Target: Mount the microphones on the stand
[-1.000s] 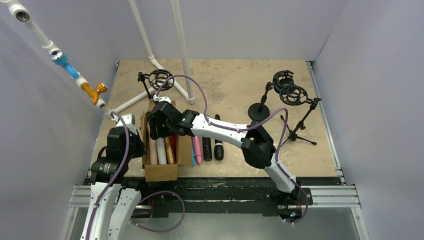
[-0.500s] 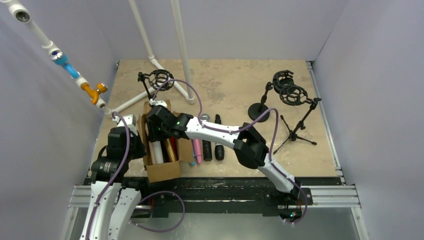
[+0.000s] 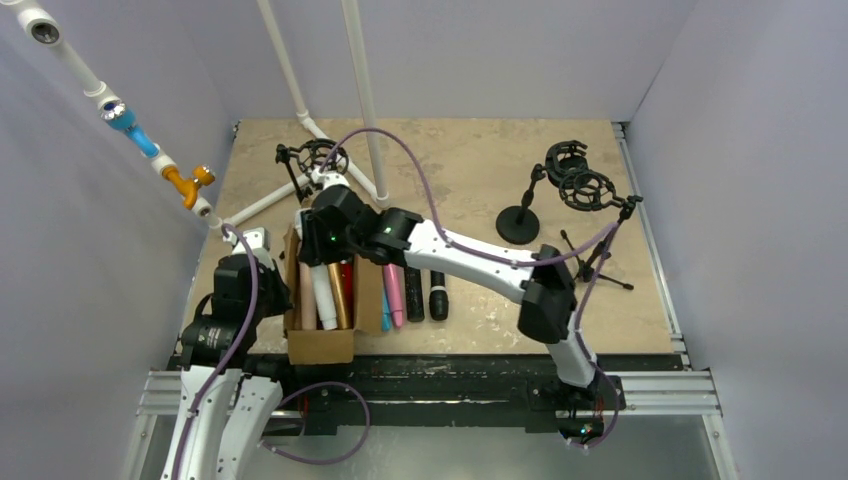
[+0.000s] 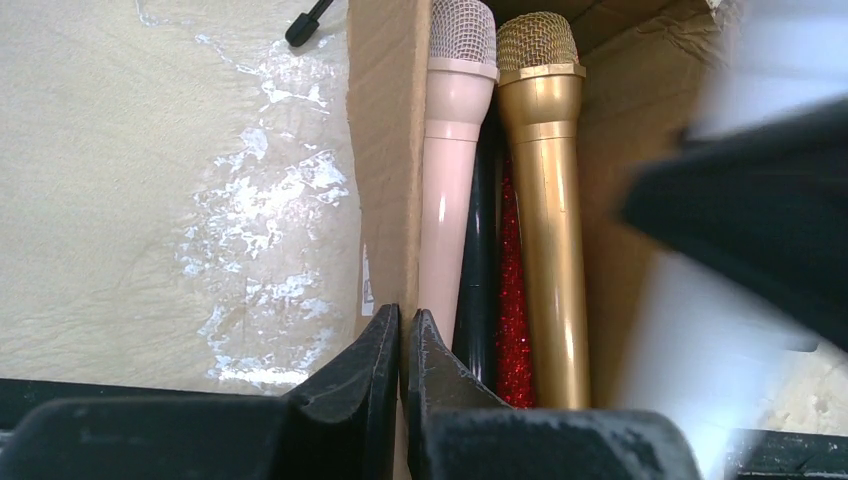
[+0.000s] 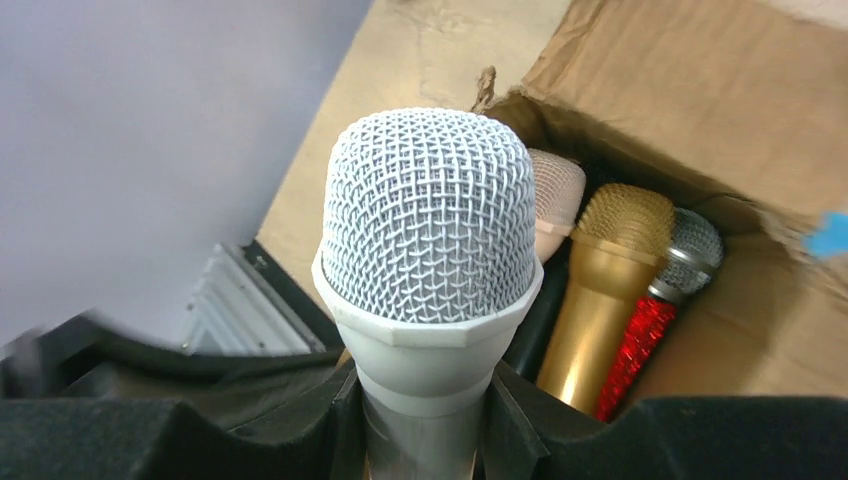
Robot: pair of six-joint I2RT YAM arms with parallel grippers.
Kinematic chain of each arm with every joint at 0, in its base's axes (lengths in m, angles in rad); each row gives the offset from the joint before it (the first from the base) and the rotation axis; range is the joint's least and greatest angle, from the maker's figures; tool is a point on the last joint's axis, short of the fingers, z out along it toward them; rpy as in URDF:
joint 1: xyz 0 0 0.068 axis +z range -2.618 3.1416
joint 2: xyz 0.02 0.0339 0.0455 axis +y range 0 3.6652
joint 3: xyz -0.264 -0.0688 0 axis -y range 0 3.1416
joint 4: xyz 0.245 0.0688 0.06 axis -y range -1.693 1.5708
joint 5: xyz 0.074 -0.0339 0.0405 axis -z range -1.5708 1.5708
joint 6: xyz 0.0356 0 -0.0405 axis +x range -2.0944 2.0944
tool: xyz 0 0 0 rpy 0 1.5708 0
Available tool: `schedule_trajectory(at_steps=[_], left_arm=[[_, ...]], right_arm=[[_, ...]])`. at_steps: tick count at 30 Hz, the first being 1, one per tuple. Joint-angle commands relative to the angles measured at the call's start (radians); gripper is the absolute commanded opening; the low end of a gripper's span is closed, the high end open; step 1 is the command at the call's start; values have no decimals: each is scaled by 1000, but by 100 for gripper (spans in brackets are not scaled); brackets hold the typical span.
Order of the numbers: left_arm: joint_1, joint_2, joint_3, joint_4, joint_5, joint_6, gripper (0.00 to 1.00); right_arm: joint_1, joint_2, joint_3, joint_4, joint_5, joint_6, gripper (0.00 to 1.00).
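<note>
Right end effector (image 5: 425, 430) grips the white microphone (image 5: 430, 230), long axis along the fingers (image 5: 300, 425), head toward the wrist.

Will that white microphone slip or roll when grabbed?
Likely stiff: the white microphone looks like hard plastic. Its smooth round body might slip in the right gripper, and it would probably roll if set flat.

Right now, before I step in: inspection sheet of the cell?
surface: tan table, pale scuffs.
job's things: white microphone at cardboard box; peach microphone, gold microphone, red glitter microphone inside; pink microphone, black microphones beside it; stands empty.
clutter: nothing seen.
grippers: left claw shut on cardboard box's edge; right claw shut on white microphone.
cables: purple cable arcs over right arm.
surroundings: plain walls, white PVC pipes.
</note>
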Motion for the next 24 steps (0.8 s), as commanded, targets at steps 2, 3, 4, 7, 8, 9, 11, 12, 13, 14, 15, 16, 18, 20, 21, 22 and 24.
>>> schedule_trajectory(at_steps=[2,3,4,7,8,9,11,12,13,14,15,16,18,20,21,22,24], left_arm=[[-3,-16,62,105,-3,1,0],[-3,-16,63,105,-3,1,0],[-3,-16,64,104,-4,1,0],[-3,-16,69,102,-11,3,0],[-3,-17,72,101,-13,6,0],[-3,-18,74,103,-15,10,0],[-3,-20,78,104,-18,16,0],[-3,-19,79,104,-19,19,0],[-3,-19,80,105,-21,19,0],[-3,-18,81,104,-21,19,0],[-3,-17,81,105,-22,20,0],[-3,-15,81,105,-21,20,0],[-3,-14,82,104,-22,25,0],[-3,-13,83,107,-21,35,0],[-3,-9,85,110,-22,42,0],[-3,-5,87,110,-22,48,0],[-3,3,94,108,-21,59,0]], right_arm=[[-67,-270,-199,32,-19,-22,23],[-90,-311,-279,40,-23,-24,23],[-114,-356,-347,46,-28,-26,22],[-203,-479,-562,66,-37,-39,20],[-232,-511,-625,68,-32,-50,20],[-259,-542,-690,64,-26,-59,20],[-303,-597,-800,68,-5,-72,19],[-320,-615,-851,72,2,-77,19],[-337,-630,-894,83,4,-79,18],[-356,-641,-936,95,4,-80,18],[-370,-649,-966,107,4,-80,18],[-379,-652,-990,120,0,-80,18],[-395,-649,-1019,140,-5,-80,18],[-411,-629,-1031,156,-4,-87,18],[-418,-616,-1032,163,-4,-92,19],[-426,-598,-1032,174,-10,-97,19],[-442,-560,-1026,191,-21,-107,22]])
